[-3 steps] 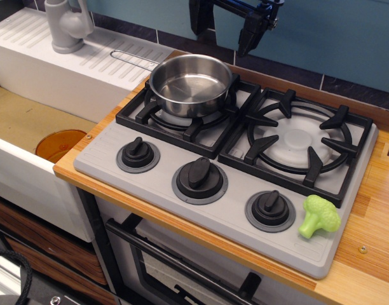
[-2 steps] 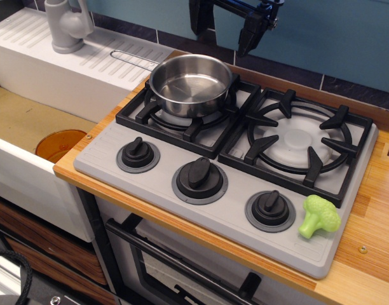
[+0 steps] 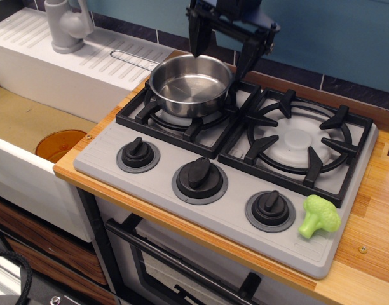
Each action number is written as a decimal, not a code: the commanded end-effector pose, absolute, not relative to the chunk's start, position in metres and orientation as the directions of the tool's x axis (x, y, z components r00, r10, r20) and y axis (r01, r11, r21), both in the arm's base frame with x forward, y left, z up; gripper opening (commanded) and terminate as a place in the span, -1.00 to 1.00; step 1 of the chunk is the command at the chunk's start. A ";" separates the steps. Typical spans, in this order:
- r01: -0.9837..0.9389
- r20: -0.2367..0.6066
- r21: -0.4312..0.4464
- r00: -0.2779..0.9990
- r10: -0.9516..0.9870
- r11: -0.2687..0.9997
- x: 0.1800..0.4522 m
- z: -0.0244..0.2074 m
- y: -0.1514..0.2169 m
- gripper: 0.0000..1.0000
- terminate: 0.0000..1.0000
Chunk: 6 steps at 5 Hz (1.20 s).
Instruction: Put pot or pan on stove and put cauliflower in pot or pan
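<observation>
Since the earlier frame the gripper (image 3: 221,54) had dropped lower, jaws spread, empty, behind the pan (image 3: 191,84) on the stove (image 3: 347,219). Next: go down to the pan at back-left, grip its rim.

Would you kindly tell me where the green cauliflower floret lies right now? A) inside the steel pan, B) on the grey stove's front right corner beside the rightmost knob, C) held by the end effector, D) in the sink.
B: the cauliflower lies on the stove surface just right of the rightmost knob, while the pan on the left burner is empty.
</observation>
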<state>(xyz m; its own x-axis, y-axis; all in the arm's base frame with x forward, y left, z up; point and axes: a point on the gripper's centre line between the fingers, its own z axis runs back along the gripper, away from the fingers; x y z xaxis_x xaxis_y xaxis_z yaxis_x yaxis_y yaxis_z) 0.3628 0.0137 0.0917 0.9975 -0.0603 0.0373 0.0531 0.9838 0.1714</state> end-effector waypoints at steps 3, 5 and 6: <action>0.014 0.144 0.222 0.988 -0.047 0.975 0.370 0.050 0.011 -1.00 -1.00; 0.000 0.135 0.215 0.990 -0.029 0.977 0.374 0.055 0.003 -1.00 -1.00; 0.015 0.135 0.216 0.990 -0.045 0.976 0.377 0.057 0.002 -1.00 -1.00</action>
<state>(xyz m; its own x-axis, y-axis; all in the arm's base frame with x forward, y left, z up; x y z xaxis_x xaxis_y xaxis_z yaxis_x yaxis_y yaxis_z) 0.3670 0.0026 0.0405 0.9957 -0.0428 0.0818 0.0244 0.9765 0.2141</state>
